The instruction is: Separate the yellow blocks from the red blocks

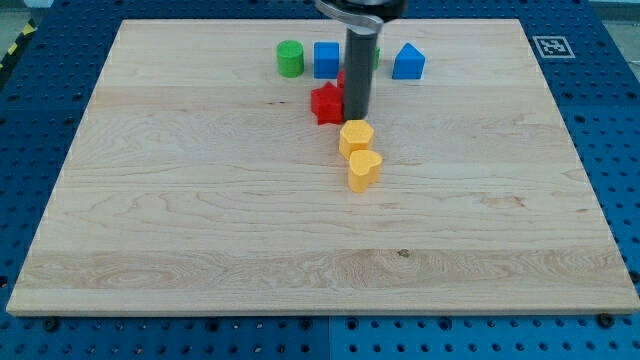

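Observation:
A red star-like block (325, 103) lies at the view's upper middle, with a second red piece (341, 77) just behind it, mostly hidden by the rod. My tip (357, 115) stands right beside the red block on its right and just above the yellow hexagon block (356, 136). A yellow heart-shaped block (364, 169) lies directly below the hexagon, touching it. The two yellow blocks sit close under the red ones.
A green cylinder (290, 58), a blue cube (327, 59) and a blue house-shaped block (408, 62) stand in a row near the view's top. A green sliver (375, 55) shows behind the rod. The wooden board (200, 220) rests on a blue perforated table.

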You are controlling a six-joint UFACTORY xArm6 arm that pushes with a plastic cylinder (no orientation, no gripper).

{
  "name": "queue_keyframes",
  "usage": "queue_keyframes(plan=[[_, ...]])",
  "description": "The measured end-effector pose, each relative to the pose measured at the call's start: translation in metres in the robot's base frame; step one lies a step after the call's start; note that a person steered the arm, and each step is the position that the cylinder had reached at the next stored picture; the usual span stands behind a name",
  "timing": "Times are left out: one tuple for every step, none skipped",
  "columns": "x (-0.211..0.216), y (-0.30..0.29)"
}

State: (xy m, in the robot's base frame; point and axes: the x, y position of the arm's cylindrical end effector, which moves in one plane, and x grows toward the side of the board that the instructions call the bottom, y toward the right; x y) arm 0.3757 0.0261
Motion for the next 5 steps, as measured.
queue_keyframes(plan=[[0.003, -0.015], [0.038, -0.005], [0.082, 0.009], [0.093, 0.023], [0.087, 0.022]])
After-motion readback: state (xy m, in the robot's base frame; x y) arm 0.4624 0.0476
